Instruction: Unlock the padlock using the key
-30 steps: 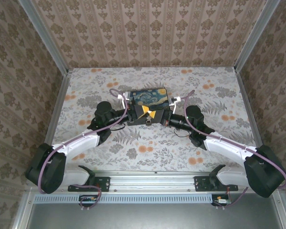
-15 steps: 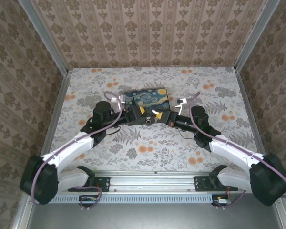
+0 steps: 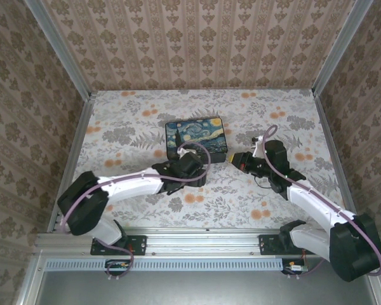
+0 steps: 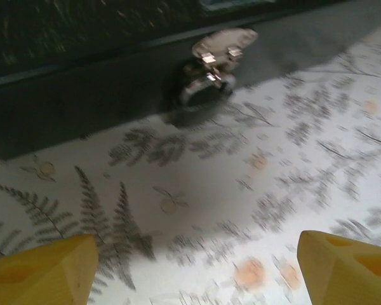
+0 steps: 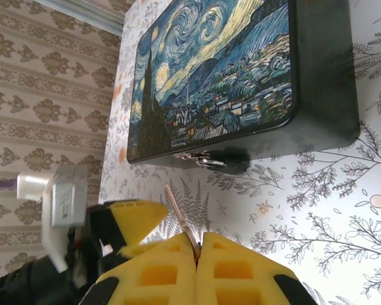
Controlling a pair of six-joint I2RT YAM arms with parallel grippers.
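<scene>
Wrist view: the left hand [image 4: 193,273] is seen wide open. Its yellow fingertips [image 4: 41,273] are set at the two bottom corners of the frame, nothing is held between them, and floral cloth [image 4: 197,203] is seen in the gap. The hand is held low over the worktop [image 3: 127,121] and pointed at the front wall of the black box [image 3: 195,135] with the starry-night lid.

The padlock [image 4: 213,63] is found at the middle of that front wall, hung from a silvery latch, with its body down near the cloth. The view is blurred there, so whether the shackle is shut cannot be told. From the right wrist it is seen as a small silvery lump just under the lid rim.

The right hand [image 5: 198,244] is shut: the yellow pads [image 5: 159,273] are pressed together and the key [image 5: 178,211] is pinched between them. The key is seen as a thin brownish sliver sticking out of the pad seam, tilted, with its tip aimed roughly toward the padlock but apart from it, cloth showing between. One yellow finger of the left hand is caught just beside the key.

From above, the right hand is placed just off the box's near right corner. The left arm is laid across the cloth in front of the box.
</scene>
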